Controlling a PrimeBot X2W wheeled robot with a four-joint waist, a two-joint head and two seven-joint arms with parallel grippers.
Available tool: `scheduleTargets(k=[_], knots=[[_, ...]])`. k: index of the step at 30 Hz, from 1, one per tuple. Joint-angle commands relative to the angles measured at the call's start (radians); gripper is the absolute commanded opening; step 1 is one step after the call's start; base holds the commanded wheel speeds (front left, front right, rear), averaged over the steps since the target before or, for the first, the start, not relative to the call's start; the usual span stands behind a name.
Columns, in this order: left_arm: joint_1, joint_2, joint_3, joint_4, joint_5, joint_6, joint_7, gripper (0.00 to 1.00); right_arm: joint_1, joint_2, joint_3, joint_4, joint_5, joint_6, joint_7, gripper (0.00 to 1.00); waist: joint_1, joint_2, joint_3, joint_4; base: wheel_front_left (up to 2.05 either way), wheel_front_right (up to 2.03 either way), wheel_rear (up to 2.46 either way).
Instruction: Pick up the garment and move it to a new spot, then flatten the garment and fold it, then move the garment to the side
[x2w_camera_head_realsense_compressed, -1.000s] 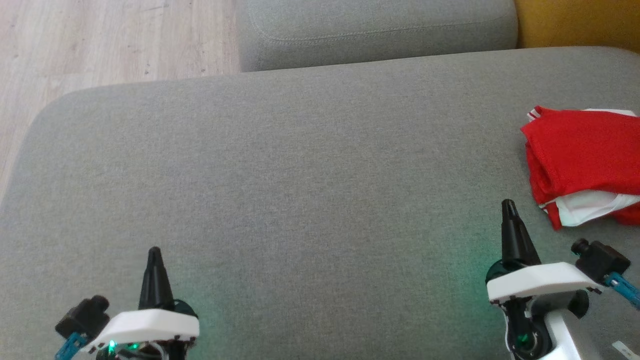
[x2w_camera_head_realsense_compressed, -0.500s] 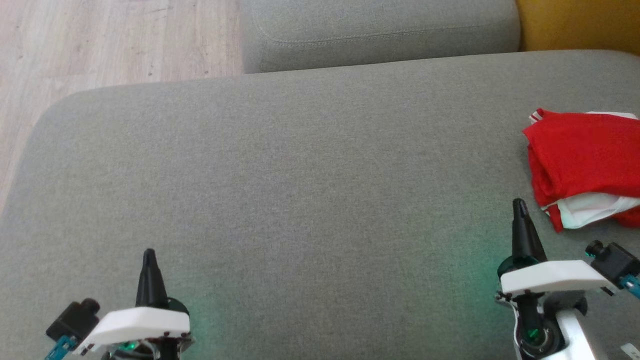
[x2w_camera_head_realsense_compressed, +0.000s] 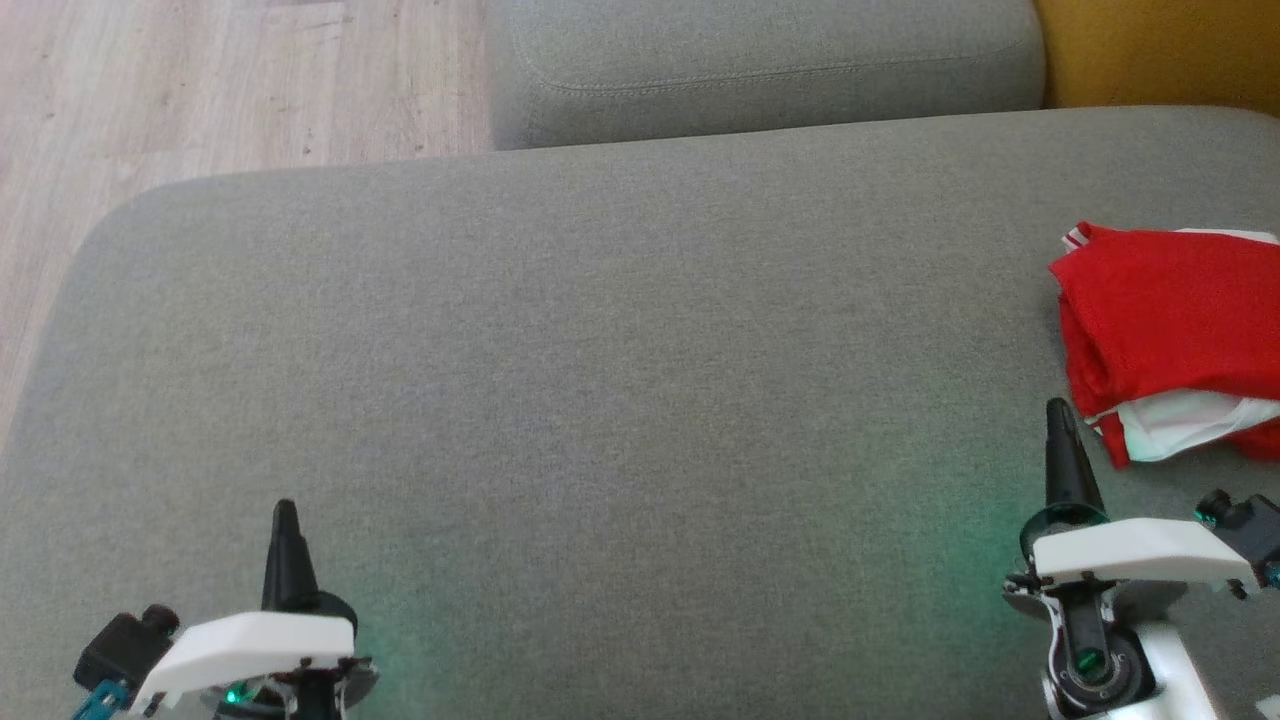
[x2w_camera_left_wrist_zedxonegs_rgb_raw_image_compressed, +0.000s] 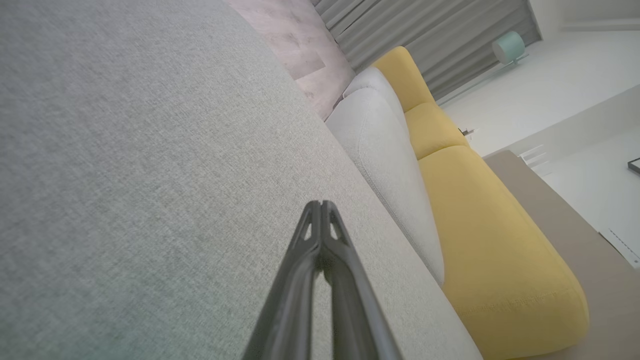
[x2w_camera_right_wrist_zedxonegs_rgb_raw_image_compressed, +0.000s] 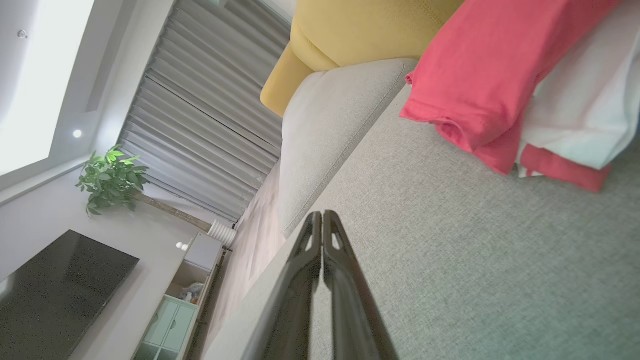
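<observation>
**Task object.** The garment (x2w_camera_head_realsense_compressed: 1165, 320), red with white parts, lies in a compact folded bundle on the grey seat cushion (x2w_camera_head_realsense_compressed: 600, 350), at the right edge of the head view. In the right wrist view, its red layers sit over a white layer, and the whole bundle rests on the cushion fabric.

**Left gripper.** The left gripper (x2w_camera_head_realsense_compressed: 285, 512) sits at the lower left of the head view, over the cushion and well apart from the garment. Its 2 fingers are clenched tip to tip with nothing between them.

**Right gripper.** The right gripper (x2w_camera_head_realsense_compressed: 1060, 415) sits at the lower right of the head view. It is likewise clenched and empty. Its tip is near the lower left corner of the garment, with a strip of cushion visible between them.

**Surroundings.** Beyond the seat cushion are a second grey cushion (x2w_camera_head_realsense_compressed: 760, 60), yellow upholstery (x2w_camera_head_realsense_compressed: 1160, 50) and a wooden floor (x2w_camera_head_realsense_compressed: 200, 100). The right wrist view also shows a grey curtain (x2w_camera_right_wrist_zedxonegs_rgb_raw_image_compressed: 200, 125), a potted plant (x2w_camera_right_wrist_zedxonegs_rgb_raw_image_compressed: 112, 177) and a dark screen (x2w_camera_right_wrist_zedxonegs_rgb_raw_image_compressed: 55, 290)
</observation>
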Motion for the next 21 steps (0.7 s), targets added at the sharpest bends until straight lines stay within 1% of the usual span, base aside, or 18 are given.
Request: scheduleTargets(k=[1, 21], knots=[[-0.054, 0.003, 0.032, -0.034, -0.027, -0.007, 0.006, 0.0, -0.029, -0.019, 0.003, -0.041, 0.034, -0.001, 0.007, 0.0, 0.0, 0.0, -0.001, 0.001, 0.0, 0.0, 0.0], [-0.06, 0.004, 0.072, -0.049, -0.226, -0.023, 0.068, 0.0, -0.022, -0.02, -0.035, -0.06, 0.263, -0.001, 0.067, 0.0, 0.0, 0.0, -0.009, 0.011, 0.0, 0.0, 0.0]])
